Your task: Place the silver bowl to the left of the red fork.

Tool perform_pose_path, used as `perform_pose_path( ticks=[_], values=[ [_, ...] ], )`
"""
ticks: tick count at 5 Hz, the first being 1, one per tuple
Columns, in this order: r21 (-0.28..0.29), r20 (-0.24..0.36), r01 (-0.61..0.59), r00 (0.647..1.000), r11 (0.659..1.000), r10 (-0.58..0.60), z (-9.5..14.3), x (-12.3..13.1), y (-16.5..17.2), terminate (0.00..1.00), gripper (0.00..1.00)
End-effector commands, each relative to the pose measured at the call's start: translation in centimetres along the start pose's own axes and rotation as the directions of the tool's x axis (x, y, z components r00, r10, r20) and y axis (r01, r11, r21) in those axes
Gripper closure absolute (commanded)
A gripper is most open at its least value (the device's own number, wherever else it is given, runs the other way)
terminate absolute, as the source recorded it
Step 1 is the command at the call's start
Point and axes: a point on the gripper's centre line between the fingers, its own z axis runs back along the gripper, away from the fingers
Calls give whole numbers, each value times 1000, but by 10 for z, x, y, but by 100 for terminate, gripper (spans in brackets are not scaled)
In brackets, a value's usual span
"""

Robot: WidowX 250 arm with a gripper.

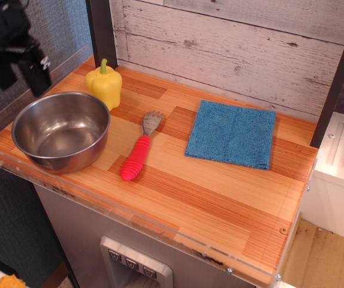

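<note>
One shiny, deep silver bowl point(61, 131) left of red fork point(138, 150); gripper point(25, 69) aloft, jaw state unclear.

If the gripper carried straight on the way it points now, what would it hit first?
Likely the silver bowl, at its back rim: the gripper points down just above it. Depth is unclear; it might meet the wooden counter behind instead.

The large round stainless-steel silver bowl point(61, 131) is sitting on the wooden plank surface point(220, 204), left of the small red-handled fork point(139, 150). The yellow bell pepper point(104, 84) is standing behind and left of the fork; the blue square cloth point(232, 133) is lying to the fork's right.
</note>
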Motion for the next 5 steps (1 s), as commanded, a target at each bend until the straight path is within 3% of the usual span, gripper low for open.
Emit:
perform_pose_path(
  ticks=[1,2,4,5],
  values=[
    [65,35,94,995,993,-96,22,6,-24,0,0],
    [93,-17,118,993,989,-117,17,14,-35,0,0],
    [107,-37,125,992,986,-122,13,18,-42,0,0],
    [107,-37,125,992,986,-122,13,18,-42,100,0]
  ],
)
